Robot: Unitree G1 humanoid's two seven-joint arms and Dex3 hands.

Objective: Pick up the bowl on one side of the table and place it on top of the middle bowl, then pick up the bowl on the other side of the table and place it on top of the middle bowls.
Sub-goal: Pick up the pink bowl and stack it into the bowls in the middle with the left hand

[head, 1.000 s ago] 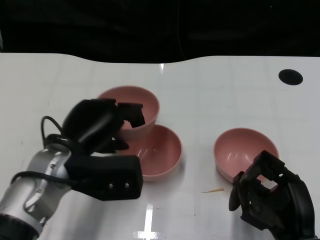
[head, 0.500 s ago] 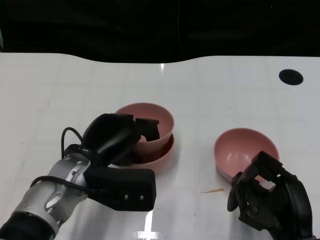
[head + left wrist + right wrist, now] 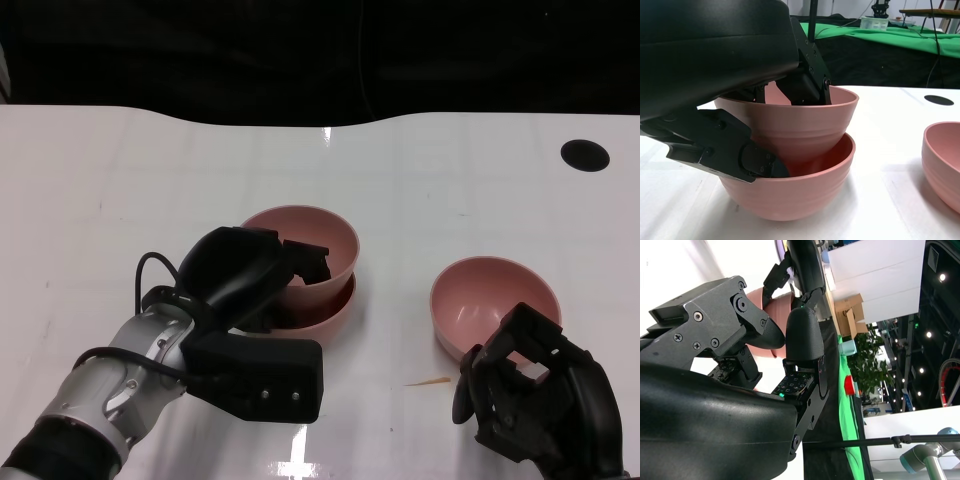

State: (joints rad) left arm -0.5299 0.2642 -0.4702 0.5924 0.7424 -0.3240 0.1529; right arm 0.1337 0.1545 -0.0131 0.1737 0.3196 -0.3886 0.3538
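Note:
My left hand [image 3: 250, 275] grips a pink bowl [image 3: 312, 238] by its near rim, fingers over the edge. That bowl sits inside the middle pink bowl [image 3: 325, 310]. The left wrist view shows the held bowl [image 3: 805, 125] nested in the lower bowl [image 3: 795, 187], with my fingers [image 3: 805, 85] inside its rim. A third pink bowl [image 3: 490, 300] stands on the right. My right hand [image 3: 535, 395] hovers at its near edge, fingers curled and holding nothing. The right wrist view shows that hand's fingers [image 3: 802, 337] and a sliver of pink bowl [image 3: 775, 302].
The white table [image 3: 150, 180] has a black round hole [image 3: 584, 154] at the far right. A small tan sliver [image 3: 427, 381] lies near the right bowl. A dark drop lies beyond the table's far edge.
My left hand carried its bowl rightward and set it down into the middle bowl. The right hand stayed in place.

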